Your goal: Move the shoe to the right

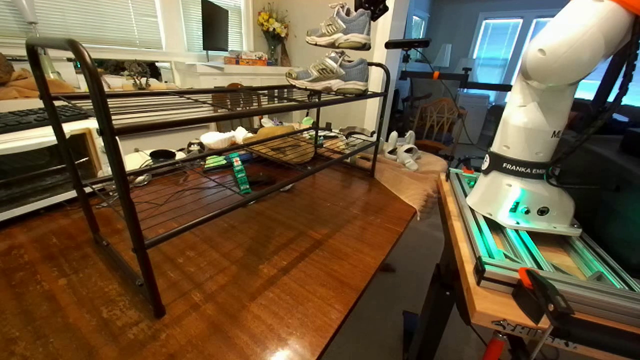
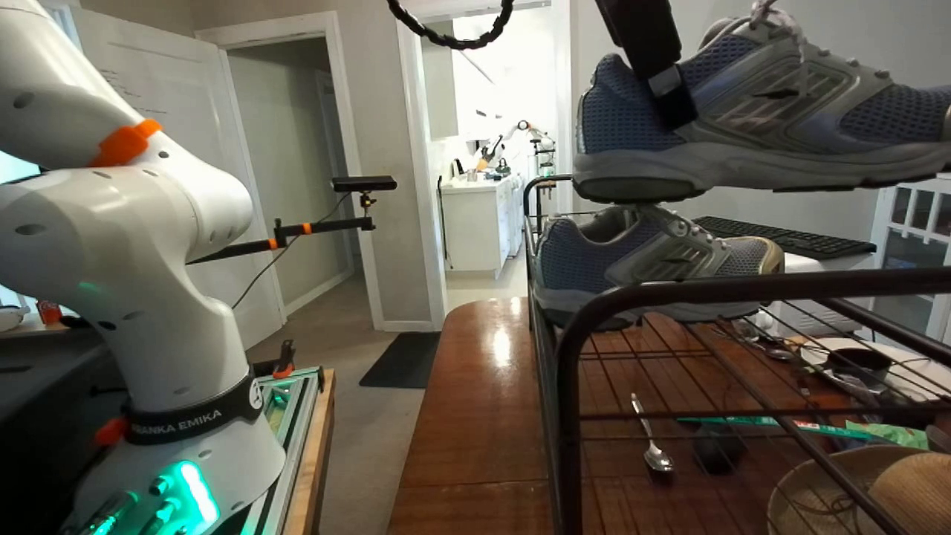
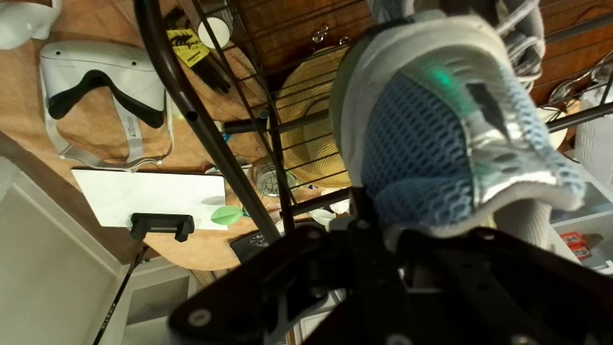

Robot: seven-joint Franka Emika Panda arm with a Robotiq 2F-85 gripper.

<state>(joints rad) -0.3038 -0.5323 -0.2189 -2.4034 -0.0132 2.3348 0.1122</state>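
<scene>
A grey-blue sneaker with a whitish sole hangs in the air, roughly level, in both exterior views. Its heel fills much of the wrist view. My gripper is shut on the heel part of this shoe; one black finger lies along its outer side and the other is hidden. The gripper also shows dark in the wrist view. A matching sneaker stands on the top shelf of the black wire rack, lower than the held shoe. It also shows in an exterior view.
The rack's end rail rises beside the standing shoe. A lower shelf runs under the top one. A straw hat, a spoon and a white headset lie lower down. A keyboard is behind the rack.
</scene>
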